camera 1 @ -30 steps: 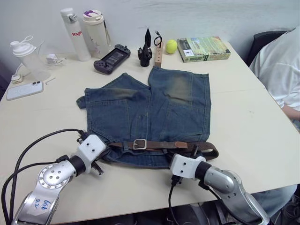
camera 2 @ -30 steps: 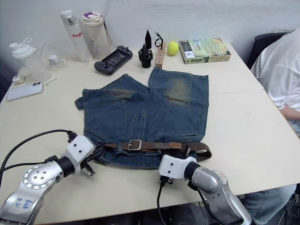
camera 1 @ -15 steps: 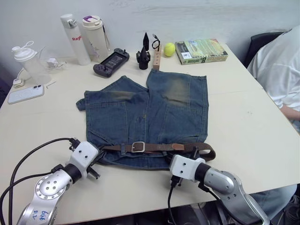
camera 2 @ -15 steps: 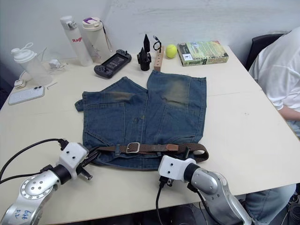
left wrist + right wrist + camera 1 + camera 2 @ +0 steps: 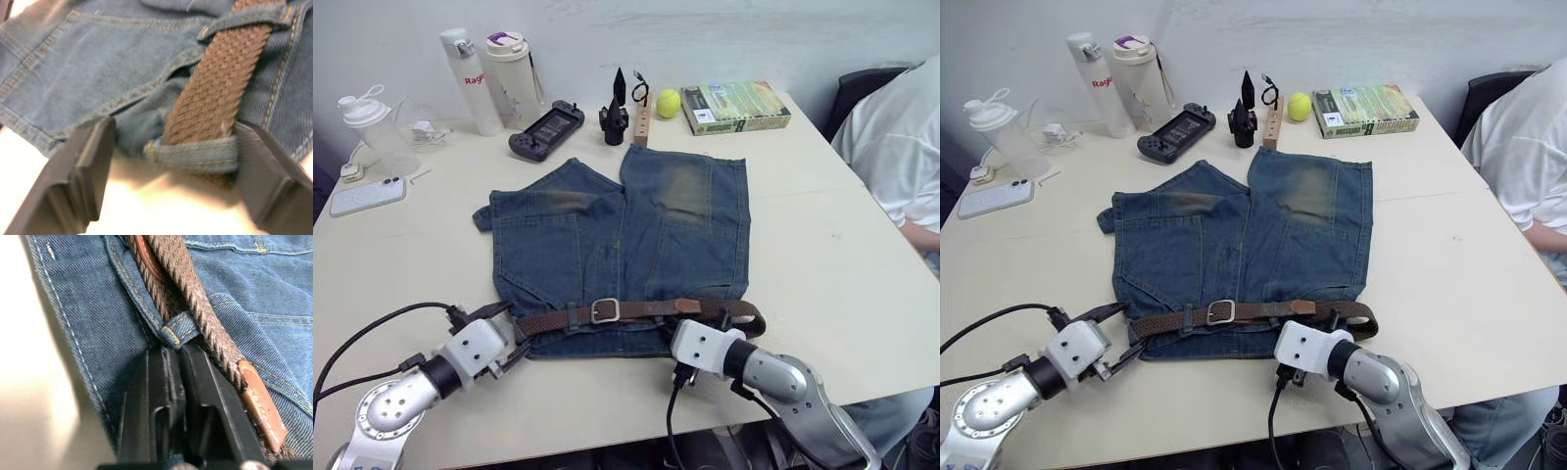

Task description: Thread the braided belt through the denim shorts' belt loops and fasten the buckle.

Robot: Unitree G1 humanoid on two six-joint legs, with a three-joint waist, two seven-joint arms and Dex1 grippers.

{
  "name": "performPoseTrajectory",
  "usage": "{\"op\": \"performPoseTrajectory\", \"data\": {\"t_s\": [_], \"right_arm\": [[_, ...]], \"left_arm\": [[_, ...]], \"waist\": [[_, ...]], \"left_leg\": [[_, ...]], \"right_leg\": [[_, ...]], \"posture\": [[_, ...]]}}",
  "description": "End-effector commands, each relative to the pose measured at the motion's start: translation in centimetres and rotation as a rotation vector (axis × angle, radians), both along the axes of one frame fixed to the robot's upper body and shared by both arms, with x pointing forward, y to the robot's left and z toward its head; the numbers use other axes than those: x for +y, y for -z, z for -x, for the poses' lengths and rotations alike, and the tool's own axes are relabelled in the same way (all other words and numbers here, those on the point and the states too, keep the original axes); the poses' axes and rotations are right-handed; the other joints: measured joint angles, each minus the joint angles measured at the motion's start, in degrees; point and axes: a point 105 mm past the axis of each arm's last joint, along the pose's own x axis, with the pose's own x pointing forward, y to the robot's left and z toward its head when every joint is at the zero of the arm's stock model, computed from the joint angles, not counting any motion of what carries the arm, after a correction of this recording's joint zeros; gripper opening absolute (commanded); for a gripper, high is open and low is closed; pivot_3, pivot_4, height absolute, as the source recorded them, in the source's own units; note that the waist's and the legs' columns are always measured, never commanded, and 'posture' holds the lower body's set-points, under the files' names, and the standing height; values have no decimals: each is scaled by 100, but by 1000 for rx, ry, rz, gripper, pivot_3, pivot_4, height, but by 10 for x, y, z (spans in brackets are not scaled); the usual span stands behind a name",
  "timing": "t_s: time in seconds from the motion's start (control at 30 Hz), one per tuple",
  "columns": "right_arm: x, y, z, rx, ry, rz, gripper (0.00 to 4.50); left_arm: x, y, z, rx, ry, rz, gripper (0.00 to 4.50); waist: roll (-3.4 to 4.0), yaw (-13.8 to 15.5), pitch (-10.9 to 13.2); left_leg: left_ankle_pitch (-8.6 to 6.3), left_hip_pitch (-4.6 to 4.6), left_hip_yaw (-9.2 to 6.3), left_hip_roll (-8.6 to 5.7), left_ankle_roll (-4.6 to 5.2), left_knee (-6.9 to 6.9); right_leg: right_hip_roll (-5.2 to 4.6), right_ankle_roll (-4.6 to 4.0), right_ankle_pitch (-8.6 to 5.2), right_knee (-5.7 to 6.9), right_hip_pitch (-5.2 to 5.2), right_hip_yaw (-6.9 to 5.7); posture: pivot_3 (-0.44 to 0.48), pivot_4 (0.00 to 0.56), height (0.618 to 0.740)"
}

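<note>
The denim shorts lie flat on the table, waistband toward me. The braided belt runs along that waistband, with the silver buckle near its middle and the tan tip to the right. My left gripper is open at the waistband's left corner. Its fingers stand wide apart on either side of a belt loop with the belt through it. My right gripper is shut on another belt loop at the waistband's right part, beside the tan tip.
At the table's far side stand two bottles, a shaker, a phone, a game controller, a wooden block, a tennis ball and a book. A person in white sits at the right.
My left gripper has opened and drawn back a little toward me, letting go of the waistband's left corner. More braided belt shows at that corner. The right arm has hardly moved.
</note>
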Motion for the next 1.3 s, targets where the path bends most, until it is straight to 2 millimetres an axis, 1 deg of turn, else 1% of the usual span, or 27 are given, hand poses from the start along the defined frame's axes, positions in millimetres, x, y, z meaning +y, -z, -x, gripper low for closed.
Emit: {"op": "performPoseTrajectory", "data": {"t_s": [0.03, 0.07, 0.1, 0.13, 0.17, 0.23, 0.33, 0.4, 0.43, 0.53, 0.57, 0.63, 0.73, 0.87, 0.93, 1.07, 1.3], "right_arm": [[-12, -9, 5, 49, -14, -7, 2325], [-12, -11, 8, 65, -32, -13, 2978], [-13, -13, 13, 83, -56, -17, 3220], [-13, -16, 17, 103, -76, -26, 3721], [-14, -20, 20, 121, -89, -52, 3992], [-15, -25, 24, 142, -101, -83, 3992], [-23, -37, 27, 156, -102, -136, 3992], [-37, -55, 26, 163, -76, -218, 3992], [-45, -67, 23, 167, -45, -293, 3992], [-65, -94, 14, 165, 6, -451, 3992], [-69, -102, 10, 157, 15, -493, 3992], [-76, -109, 5, 151, 27, -517, 3992], [-86, -108, -1, 158, 60, -494, 3992], [-94, -95, -2, 188, 87, -472, 3992], [-94, -92, -2, 193, 90, -472, 3992], [-93, -85, -2, 199, 96, -467, 3992], [-90, -84, -3, 197, 92, -460, 3992]], "left_arm": [[-5, 6, 23, 135, 95, 107, 3700], [-5, 6, 26, 153, 109, 122, 3700], [-4, 5, 29, 173, 124, 134, 3700], [-2, 4, 31, 185, 133, 142, 3700], [0, 1, 32, 191, 135, 161, 3700], [1, -3, 33, 195, 137, 186, 3700], [4, -15, 32, 186, 126, 259, 3700], [8, -29, 34, 186, 134, 321, 3700], [8, -40, 33, 168, 147, 351, 3700], [2, -64, 30, 155, 176, 427, 3700], [1, -71, 28, 153, 185, 446, 3700], [0, -78, 25, 139, 186, 440, 3700], [2, -79, 19, 112, 171, 391, 3700], [2, -83, 11, 57, 153, 377, 3700], [1, -86, 8, 32, 154, 379, 3700], [-1, -85, 3, 23, 149, 380, 3700], [3, -77, -4, 25, 149, 382, 3700]], "waist": [[-12, 3, 10], [-18, 6, 15], [-32, 18, 26], [-38, 30, 33], [-41, 37, 39], [-41, 38, 45], [-32, 10, 59], [-39, 0, 64], [-48, 2, 72], [-55, 12, 87], [-55, 11, 88], [-50, 16, 91], [-39, 17, 97], [-37, 17, 99], [-38, 18, 99], [-39, 9, 100], [-35, 21, 102]], "left_leg": [[-1, -1, 0, 0, 0, 0], [-3, -5, -1, 0, 1, 2], [-3, -6, -3, 0, 1, 2], [-3, -9, -8, 0, 1, 2], [-3, -12, -14, 1, 0, 3], [-1, -23, -24, 3, -3, 3], [0, -26, -22, 3, -2, 3], [-1, -26, -21, 4, -1, 3], [-1, -26, -22, 4, -1, 3], [0, -29, -25, 6, 0, 5], [0, -28, -26, 5, 0, 8], [0, -25, -31, 6, -1, 10], [0, -26, -31, 4, -1, 5], [3, -31, -22, 1, -5, 3], [11, -32, -19, -2, -20, 3], [12, -30, -14, -4, -14, 4], [13, -29, -18, -3, -11, 4]], "right_leg": [[0, 0, 0, -2, 0, 0], [0, 1, 0, -3, -2, 0], [0, 1, 0, -3, -2, -1], [0, 1, 0, -5, -3, -6], [0, 0, 0, -5, -4, -13], [0, -4, -2, -5, -7, -22], [0, -4, -2, -5, -8, -21], [1, -3, -2, -5, -8, -21], [2, -3, -2, -5, -8, -21], [2, -2, 0, -6, -5, -23], [1, -1, 0, -5, -4, -23], [1, -1, 1, -7, 2, -23], [1, -2, 0, -10, 1, -26], [7, -2, -1, -15, -1, -28], [7, -1, -1, -15, -1, -29], [6, 9, 4, -14, -1, -23], [6, 8, 4, -7, -4, -22]], "posture": [[0, 150, 717], [0, 150, 717], [0, 150, 717], [0, 150, 717], [0, 150, 717], [0, 150, 717], [0, 150, 717], [0, 150, 717], [0, 150, 717], [0, 150, 717], [0, 150, 717], [0, 150, 717], [0, 150, 717], [0, 150, 717], [0, 150, 717], [0, 150, 717], [0, 150, 717]]}}
